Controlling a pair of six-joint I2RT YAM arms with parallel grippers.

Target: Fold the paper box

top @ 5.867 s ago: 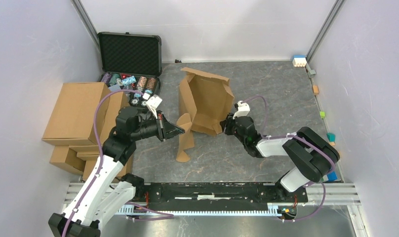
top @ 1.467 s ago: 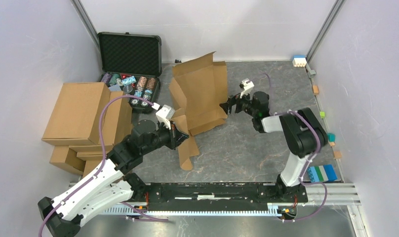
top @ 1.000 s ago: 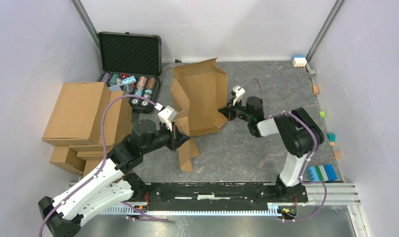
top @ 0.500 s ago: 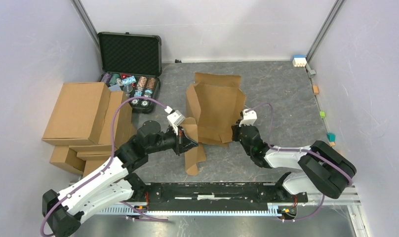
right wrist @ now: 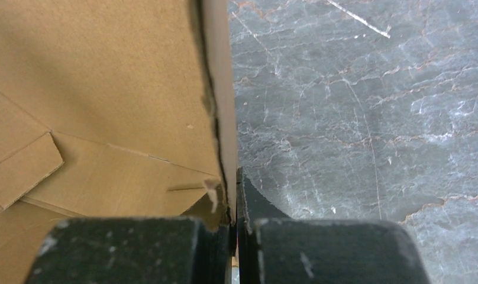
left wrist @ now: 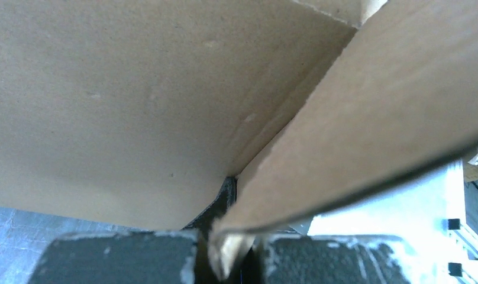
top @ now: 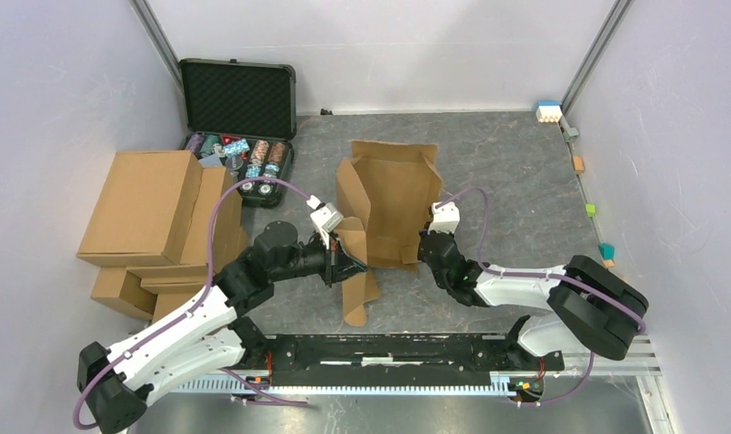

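From above, the paper box (top: 393,194) sits in the middle of the table (top: 516,181), half formed. Its base panel lies open, its left wall is raised, and one long flap trails toward my bases. My left gripper (top: 351,262) grasps the near-left flap, and my right gripper (top: 425,247) grasps the near-right corner. I judge I am mid-fold, raising the sides. The next move calls for bringing both walls upright together and tucking the loose flap in, gently enough not to tear the pinched edges. My fingertips are too small to make out here.

At my left wrist, my fingers (left wrist: 118,260) are clenched on a cardboard edge, its lip crumpled between them. Cardboard fills almost the whole view, so I cannot tell which flap this is.

At my right wrist, my fingers (right wrist: 337,248) are clamped on a thin upright edge at a torn, notched corner. The box's inside lies to the left and bare table to the right. The rest of the box is cut off.
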